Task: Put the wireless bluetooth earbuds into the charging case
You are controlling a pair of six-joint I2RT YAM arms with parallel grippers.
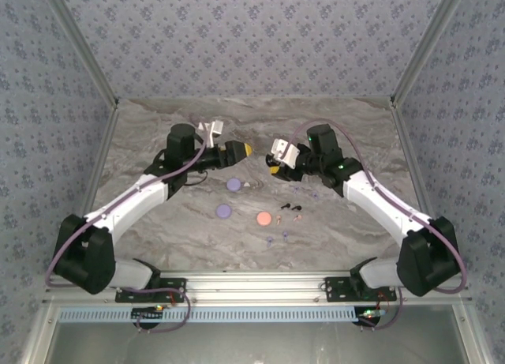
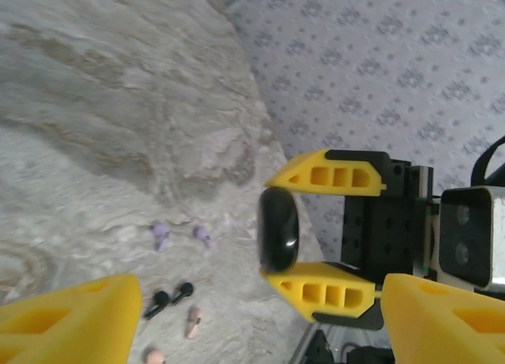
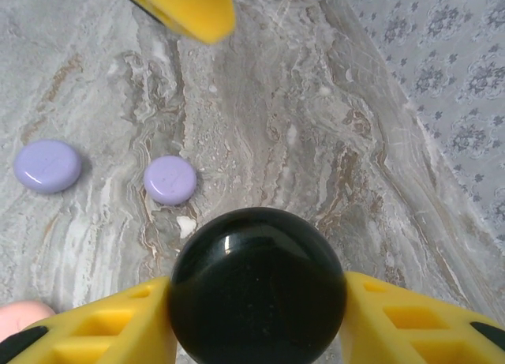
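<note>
My right gripper (image 3: 257, 317) is shut on a round black charging case (image 3: 256, 281), held on edge above the table with its lid closed. In the top view that right gripper (image 1: 274, 166) faces my left gripper (image 1: 246, 150) across a small gap. The left gripper (image 2: 252, 332) is open with nothing between its fingers, and the black case (image 2: 278, 228) hangs just ahead of them. On the table below lie black earbuds (image 2: 170, 296), pink earbuds (image 2: 193, 320) and lilac earbuds (image 2: 160, 234).
Two lilac round cases (image 3: 47, 165) (image 3: 170, 179) and a pink case (image 1: 263, 219) lie on the marble table (image 1: 158, 127). A small white chip (image 3: 187, 224) sits near one lilac case. Patterned walls (image 1: 252, 32) close in the back and sides.
</note>
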